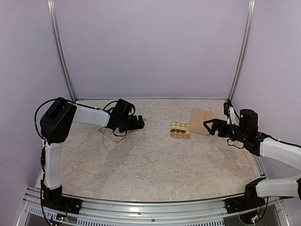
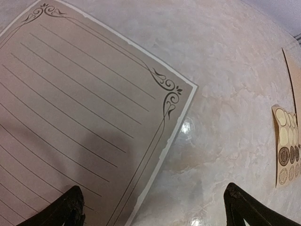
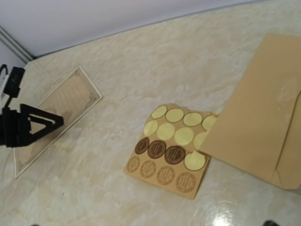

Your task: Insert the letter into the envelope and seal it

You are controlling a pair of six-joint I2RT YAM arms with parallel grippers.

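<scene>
The letter lies flat at the left of the table, its ruled face with the dark ornamental border up. In the left wrist view the letter fills the left half. My left gripper hovers over the letter's right edge, open and empty. Its fingertips straddle that edge. The tan envelope lies at the back right, and its corner overlaps the sticker card. My right gripper is open and empty just right of the envelope. The envelope and the letter show in the right wrist view.
The card of round gold and brown stickers lies between letter and envelope, and shows at the right of the left wrist view. Purple walls with metal corner posts close the back and sides. A metal rail runs along the near table edge.
</scene>
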